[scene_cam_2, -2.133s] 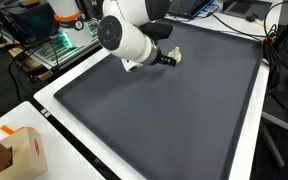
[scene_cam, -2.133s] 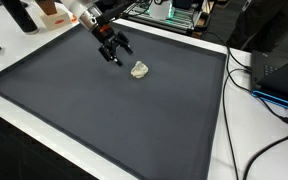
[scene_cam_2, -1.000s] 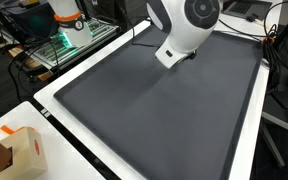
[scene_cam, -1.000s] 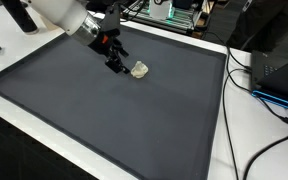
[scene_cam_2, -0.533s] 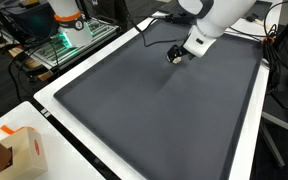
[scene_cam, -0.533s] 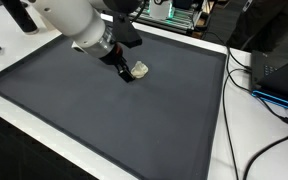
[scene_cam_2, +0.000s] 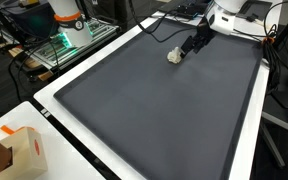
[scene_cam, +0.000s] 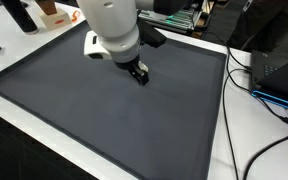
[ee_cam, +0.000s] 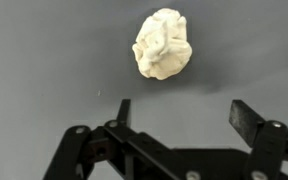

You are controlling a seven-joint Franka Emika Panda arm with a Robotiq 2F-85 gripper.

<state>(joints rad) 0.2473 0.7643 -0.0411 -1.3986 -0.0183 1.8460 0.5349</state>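
Space aplenty between the fingers (ee_cam: 246,118): the hand (scene_cam_2: 191,45) is spread as wide as it goes and grips nothing at all. Just ahead of the fingertips lies the crumpled white wad (scene_cam_2: 174,56), apart from both fingers and touching neither, so only its own weight keeps it there. It rests loose on the dark mat (scene_cam_2: 134,110) near the far edge, the hand tilted down just beside it. From one side the white arm (scene_cam: 114,30) leaves it in sight. The mat covers the desk (scene_cam_2: 46,100).
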